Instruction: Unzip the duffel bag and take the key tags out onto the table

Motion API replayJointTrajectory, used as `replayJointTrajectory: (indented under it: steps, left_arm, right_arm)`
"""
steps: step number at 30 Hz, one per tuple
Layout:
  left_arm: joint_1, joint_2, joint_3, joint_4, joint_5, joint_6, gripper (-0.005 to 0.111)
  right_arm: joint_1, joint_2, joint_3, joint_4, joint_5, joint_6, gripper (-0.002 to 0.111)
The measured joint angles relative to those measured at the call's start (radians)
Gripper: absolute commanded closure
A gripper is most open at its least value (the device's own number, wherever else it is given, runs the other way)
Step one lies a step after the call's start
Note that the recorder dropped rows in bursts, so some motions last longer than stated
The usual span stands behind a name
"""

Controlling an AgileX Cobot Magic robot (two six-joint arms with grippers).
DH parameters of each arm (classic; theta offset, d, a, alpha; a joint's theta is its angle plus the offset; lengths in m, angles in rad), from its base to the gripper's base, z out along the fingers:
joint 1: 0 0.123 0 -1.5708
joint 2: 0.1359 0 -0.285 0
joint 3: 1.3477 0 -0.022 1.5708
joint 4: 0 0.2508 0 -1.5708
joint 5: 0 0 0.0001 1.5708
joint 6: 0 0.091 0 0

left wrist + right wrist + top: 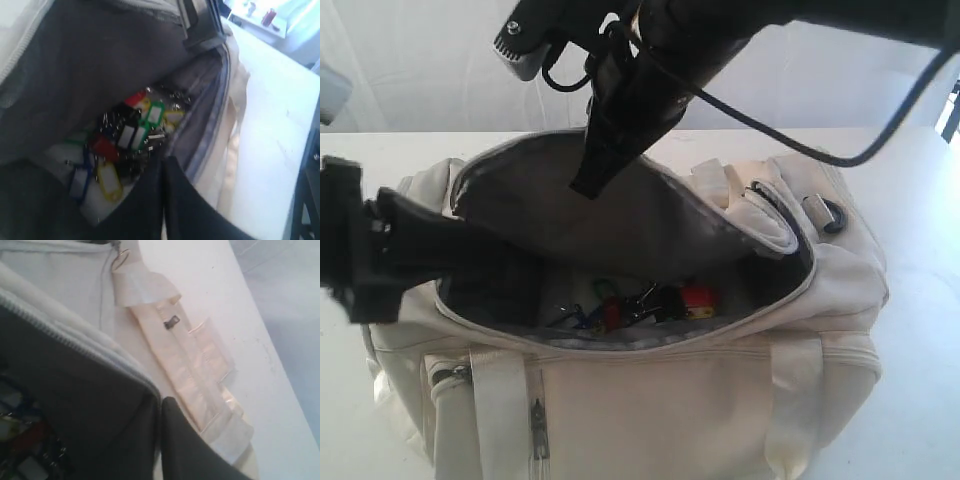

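Duffel bag (670, 400) unzipped on table (920, 200). Right gripper (161, 400), jaws closed, pinches bag's far flap. Key tags (132, 132) heaped on bag's floor. Left gripper (162, 159), fingers together, pinches left rim of bag's mouth. Tags likely light, slick; clustered rings look best hold.

Lab setup: white table (918, 190), white backdrop (420, 60).
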Motion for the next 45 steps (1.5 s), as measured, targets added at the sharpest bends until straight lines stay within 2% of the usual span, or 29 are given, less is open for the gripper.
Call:
replayJointTrajectory:
  steps: [4, 7, 8, 12, 15, 17, 20, 21, 22, 27, 32, 34, 37, 38, 41, 43, 44, 45]
  left_arm:
    - [0.0, 0.178, -0.011, -0.276, -0.025, 0.284, 0.107]
    - [0.0, 0.305, -0.065, -0.388, -0.037, 0.431, 0.107]
    - [0.0, 0.384, -0.127, -0.424, -0.062, 0.479, 0.107]
    - [0.0, 0.562, -0.315, -0.444, -0.145, 0.508, 0.107]
    - [0.0, 0.606, -0.381, -0.445, -0.133, 0.509, 0.107]
    - [0.0, 0.611, -0.397, -0.443, -0.176, 0.513, 0.107]
    - [0.0, 0.622, -0.399, -0.392, -0.359, 0.515, 0.107]
    - [0.0, 0.631, -0.399, -0.383, -0.43, 0.516, 0.107]
    - [0.0, 0.638, -0.399, -0.376, -0.472, 0.524, 0.107]
    - [0.0, 0.648, -0.414, -0.374, -0.511, 0.539, 0.107]
    - [0.0, 0.644, -0.437, -0.374, -0.491, 0.534, 0.107]
    - [0.0, 0.623, -0.444, -0.372, -0.46, 0.527, 0.107]
    - [0.0, 0.558, -0.451, -0.343, -0.423, 0.509, 0.107]
    - [0.0, 0.532, -0.451, -0.308, -0.402, 0.481, 0.107]
    - [0.0, 0.474, -0.451, -0.133, -0.289, 0.319, 0.107]
    - [0.0, 0.463, -0.451, 0.004, -0.202, 0.175, 0.107]
    - [-0.002, 0.471, -0.451, 0.132, -0.149, 0.064, 0.107]
    - [-0.002, 0.482, -0.451, 0.187, -0.144, 0.02, 0.107]
  right_arm:
    - [-0.026, 0.06, -0.023, -0.006, -0.11, -0.013, 0.108]
    - [-0.043, 0.09, -0.035, -0.01, -0.203, -0.016, 0.108]
    - [-0.055, 0.107, -0.035, -0.02, -0.272, -0.016, 0.108]
    - [-0.106, 0.129, -0.039, -0.064, -0.445, -0.016, 0.108]
    - [-0.152, 0.146, -0.041, -0.071, -0.547, -0.016, 0.108]
    - [-0.197, 0.178, -0.047, -0.071, -0.574, 0.003, 0.099]
    - [-0.243, 0.206, -0.048, -0.071, -0.569, 0.09, 0.065]
    - [-0.259, 0.208, -0.05, -0.071, -0.569, 0.129, 0.056]
    - [-0.268, 0.208, -0.052, -0.071, -0.569, 0.156, 0.053]
    - [-0.275, 0.177, -0.072, -0.061, -0.48, 0.243, 0.061]
    - [-0.238, 0.077, -0.072, -0.004, -0.375, 0.201, 0.072]
    - [-0.214, 0.032, -0.076, 0.063, -0.329, 0.125, 0.081]
    - [-0.19, -0.01, -0.081, 0.231, -0.218, -0.038, 0.102]
    - [-0.188, -0.018, -0.081, 0.309, -0.157, -0.106, 0.108]
    - [-0.184, -0.015, -0.076, 0.474, 0.005, -0.257, 0.108]
    - [-0.183, 0.0, -0.061, 0.512, 0.053, -0.296, 0.108]
    - [-0.183, 0.033, -0.054, 0.524, 0.054, -0.314, 0.108]
    - [-0.183, 0.055, -0.05, 0.524, 0.041, -0.321, 0.108]
